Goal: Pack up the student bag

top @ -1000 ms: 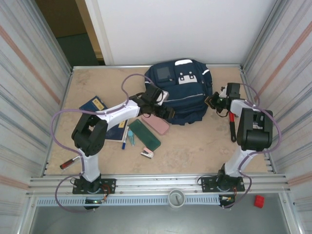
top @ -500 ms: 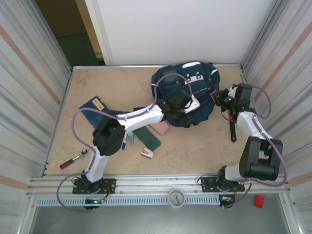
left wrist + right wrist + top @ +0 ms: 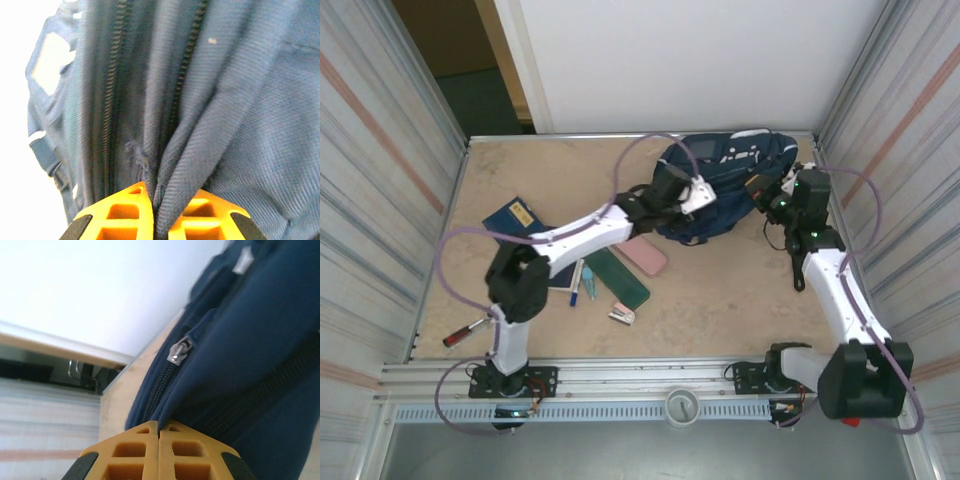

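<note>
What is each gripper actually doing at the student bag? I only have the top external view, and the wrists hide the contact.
Observer: In the left wrist view, the left gripper is shut on a fold of the student bag fabric, pinched between its orange fingers.
Operator: Where on the bag is that fold?
Observer: Beside a dark zipper track; a second track runs alongside it.
Operator: And the right gripper?
Observer: The right wrist view shows it shut on a navy fabric edge, just below a silver zipper pull.
</note>
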### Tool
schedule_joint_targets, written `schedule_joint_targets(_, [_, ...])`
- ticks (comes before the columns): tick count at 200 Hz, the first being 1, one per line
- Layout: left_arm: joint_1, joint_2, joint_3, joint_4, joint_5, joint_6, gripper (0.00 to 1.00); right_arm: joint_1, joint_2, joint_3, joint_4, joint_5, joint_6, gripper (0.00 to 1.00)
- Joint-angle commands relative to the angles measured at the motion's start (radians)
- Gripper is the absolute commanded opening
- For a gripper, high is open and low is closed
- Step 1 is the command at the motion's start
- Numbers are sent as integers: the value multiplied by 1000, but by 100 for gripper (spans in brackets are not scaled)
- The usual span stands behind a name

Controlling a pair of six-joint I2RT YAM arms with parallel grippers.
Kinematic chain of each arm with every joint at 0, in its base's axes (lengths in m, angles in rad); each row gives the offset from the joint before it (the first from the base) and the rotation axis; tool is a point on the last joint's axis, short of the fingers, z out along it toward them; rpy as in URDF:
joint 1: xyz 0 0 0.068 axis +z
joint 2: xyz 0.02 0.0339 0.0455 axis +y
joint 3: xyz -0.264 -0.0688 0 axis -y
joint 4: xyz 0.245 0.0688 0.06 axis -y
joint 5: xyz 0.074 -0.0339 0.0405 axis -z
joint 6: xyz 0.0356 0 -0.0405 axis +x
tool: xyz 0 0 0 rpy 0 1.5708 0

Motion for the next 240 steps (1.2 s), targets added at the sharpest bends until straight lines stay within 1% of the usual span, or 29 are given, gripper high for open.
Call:
schedule_joint_targets(1, [122,-133,-126,210,120,46,0,157,-67,45,-16,123,-64,0])
schedule_joint_targets(15, [198,-176,-205,272,253,51,0,260,-38,56,-44,126,-98,0])
schedule_joint_targets(18, [209,-185,-221,288,280,49,0,277,-28,65,-65,118,-109,2])
schedule_joint_targets(19, [216,-187,-227,294,291,49,0,287,-21,73,-81,114,-118,6])
schedule_joint_targets(20, [222,-189,-232,299,301,49,0,287,-21,73,-81,114,-118,6])
schedule_joint_targets(25, [248,-201,-259,327,348,47,0,308,-4,98,-127,98,-144,14])
schedule_joint_targets(35, [295,-219,-313,386,436,43,0,330,25,148,-239,52,-214,36])
schedule_joint_targets(40, [316,-224,-334,411,474,40,0,330,32,174,-298,37,-246,44])
schedule_joint_targets(43, [328,-227,-344,421,495,37,0,328,35,190,-359,36,-275,49])
schedule_joint_targets(46, [339,-227,-355,434,516,34,0,323,33,197,-386,39,-287,50])
schedule_joint_targets(59, [385,-226,-387,470,623,47,0,275,0,206,-506,46,-341,63])
schedule_joint_targets(67, [404,-224,-405,500,664,51,0,205,-33,187,-536,5,-346,69])
schedule_joint_targets(71, [411,-223,-413,512,680,51,0,163,-51,173,-542,-23,-339,76])
schedule_joint_targets(76, [420,-222,-421,521,698,52,0,115,-74,150,-541,-52,-325,80])
schedule_joint_targets(83, [428,-219,-425,525,717,53,0,25,-102,109,-539,-79,-292,83])
schedule_joint_targets(91, [434,-216,-422,523,725,50,0,-40,-111,74,-535,-92,-256,84])
schedule_joint_targets(107, [440,-209,-410,507,740,53,0,-133,-146,-15,-488,-102,-182,86])
schedule_joint_targets(126, [447,-205,-407,499,764,58,0,-177,-122,-118,-326,-108,-59,91])
schedule_joint_targets(143, [452,-202,-401,481,782,60,0,-194,7,-149,-129,-168,33,93])
schedule_joint_targets(147, [454,-202,-398,473,785,61,0,-196,38,-144,-89,-181,44,98])
schedule_joint_targets(150, [454,-203,-397,469,787,63,0,-195,63,-137,-67,-187,49,100])
schedule_joint_targets(190, [456,-194,-400,456,790,65,0,-195,337,-41,138,-222,119,100])
schedule_joint_targets(198, [461,-190,-401,456,788,64,0,-192,383,-29,159,-231,140,98])
schedule_joint_targets(207, [465,-184,-400,459,787,61,0,-186,425,-24,196,-241,164,94])
schedule_joint_targets(215, [468,-178,-399,463,787,58,0,-181,449,-29,234,-250,184,87])
schedule_joint_targets(219, [470,-175,-399,464,788,56,0,-179,455,-34,253,-251,191,81])
schedule_joint_targets(232, [476,-161,-391,464,773,55,0,-172,465,-43,296,-254,212,55])
schedule_joint_targets(240, [480,-149,-384,465,748,47,2,-163,460,-47,315,-255,222,41])
